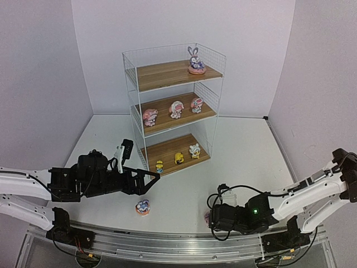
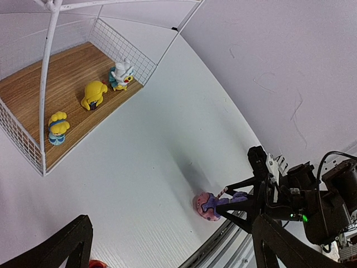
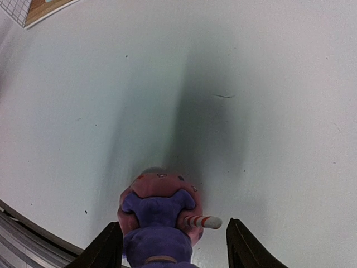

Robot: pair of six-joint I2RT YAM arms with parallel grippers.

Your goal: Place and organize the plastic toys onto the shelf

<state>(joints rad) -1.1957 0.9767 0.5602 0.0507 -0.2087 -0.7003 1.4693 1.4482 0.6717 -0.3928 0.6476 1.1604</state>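
The white wire shelf point(image 1: 129, 84) holds one purple bunny point(image 1: 196, 60) on its top board, three pink-white toys point(image 1: 176, 109) on the middle board and three yellow/white toys point(image 1: 179, 158) on the bottom board, which also show in the left wrist view point(image 2: 93, 95). A second purple bunny point(image 3: 159, 215) lies tipped on the table, head toward my right gripper point(image 3: 174, 245), which is open with a finger on either side of it. It also shows in the left wrist view point(image 2: 209, 205). A third bunny point(image 1: 143, 207) stands on the table below my left gripper point(image 1: 148, 181), which is open and empty.
A metal rail point(image 1: 178, 243) runs along the near table edge just in front of the tipped bunny. Lilac walls close in the table on the left, back and right. A corner of the shelf shows in the right wrist view point(image 3: 33, 11).
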